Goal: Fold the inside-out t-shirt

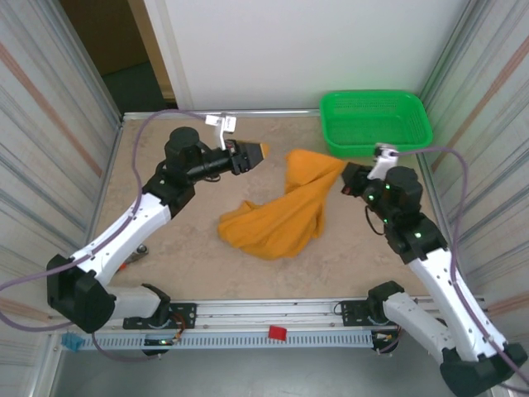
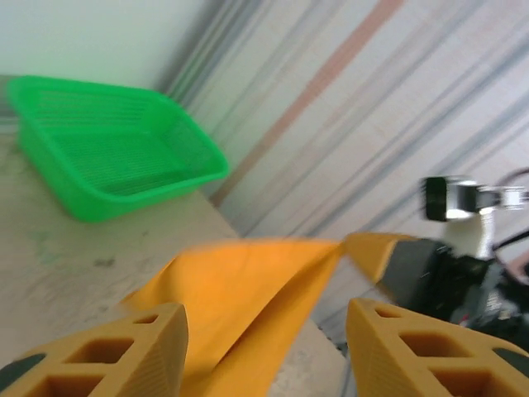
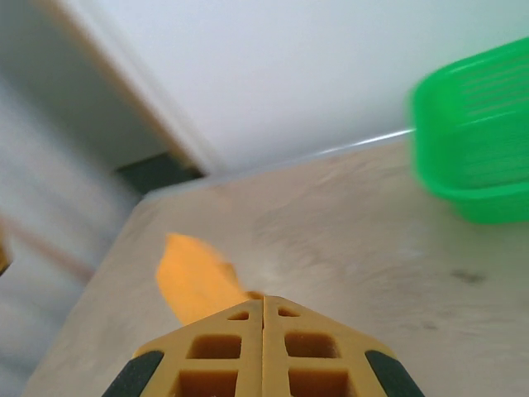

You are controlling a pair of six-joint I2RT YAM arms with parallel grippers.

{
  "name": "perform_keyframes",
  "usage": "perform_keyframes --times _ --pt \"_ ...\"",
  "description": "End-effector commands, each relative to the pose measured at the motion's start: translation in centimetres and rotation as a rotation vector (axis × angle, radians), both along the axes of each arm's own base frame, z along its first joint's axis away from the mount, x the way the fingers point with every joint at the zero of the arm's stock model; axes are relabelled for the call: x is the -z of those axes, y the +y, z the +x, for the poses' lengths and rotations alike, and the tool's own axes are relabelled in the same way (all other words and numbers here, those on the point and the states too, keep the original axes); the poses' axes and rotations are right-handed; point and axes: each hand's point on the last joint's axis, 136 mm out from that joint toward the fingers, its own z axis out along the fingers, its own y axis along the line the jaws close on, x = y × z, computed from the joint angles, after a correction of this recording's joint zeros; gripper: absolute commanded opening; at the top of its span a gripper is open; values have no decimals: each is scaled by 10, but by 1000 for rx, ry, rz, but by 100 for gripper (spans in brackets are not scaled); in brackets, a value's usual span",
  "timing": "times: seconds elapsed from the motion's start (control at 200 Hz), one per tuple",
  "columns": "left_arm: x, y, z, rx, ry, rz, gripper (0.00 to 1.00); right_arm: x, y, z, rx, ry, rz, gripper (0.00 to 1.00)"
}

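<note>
Inside-out t-shirt, mustard-orange, lies rumpled at the middle of the beige table, most of its cloth heaped on the surface. One corner is drawn up and out to the right, towards the far side. The right gripper is clamped on that raised corner. In the right wrist view its two fingers press flat together, with a strip of the t-shirt showing beyond them.

The left gripper hangs just left of the raised cloth, apart from it. Its jaws are spread and nothing sits between them. In the left wrist view its two orange fingers frame the stretched t-shirt, which runs up to the right gripper.

A single green plastic basket stands in the far right corner of the table, just behind the right gripper and near the lifted corner. Its mesh walls show in both wrist views.

Two purple cables loop from the two arms. One small red block sits on the metal rail at the near edge, between the arm bases. Striped panels close in both sides, and a white wall stands at the back.
</note>
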Motion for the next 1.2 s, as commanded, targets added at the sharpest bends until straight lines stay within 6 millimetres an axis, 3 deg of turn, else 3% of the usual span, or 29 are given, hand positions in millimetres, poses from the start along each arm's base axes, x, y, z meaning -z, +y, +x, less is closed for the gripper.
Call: perform_keyframes --times 0.0,0.105,0.18,0.251,0.336,0.416,0.451,0.531,0.636,0.827,0.977,1.042,1.057,1.127,1.157,1.197 --pt "53 34 8 -156 115 82 53 26 -69 -16 332 140 -53 0" --pt "82 54 5 -226 160 122 53 75 -120 -33 587 300 -160 0" --pt "93 66 2 -262 170 164 54 102 -129 -36 632 384 -187 0" --pt "100 76 0 -298 176 205 56 116 -114 -29 569 445 -178 40" --pt "105 87 0 -339 189 238 57 118 -67 -8 373 437 -180 52" --pt "109 99 3 -381 209 251 58 113 -1 8 112 387 -253 63" --pt "111 105 4 -402 224 255 58 116 37 11 -46 383 -286 66" --pt "115 121 9 -453 257 249 59 129 111 6 -362 410 -371 73" --pt "113 139 15 -495 280 215 59 159 178 -5 -646 475 -510 76" --pt "99 171 22 -559 284 166 59 213 241 -9 -859 570 -707 78" --pt "90 190 22 -589 285 128 59 251 261 -26 -961 659 -782 79" --pt "88 194 22 -595 282 118 59 263 264 -31 -987 697 -790 74" --pt "88 195 22 -595 281 117 59 265 264 -32 -994 704 -788 69" --pt "88 197 22 -597 282 110 59 266 268 -31 -1009 720 -780 17" --pt "88 197 21 -595 282 109 59 261 272 -28 -1015 713 -767 0" --pt "89 198 21 -595 284 109 59 249 278 -24 -1022 695 -739 0"
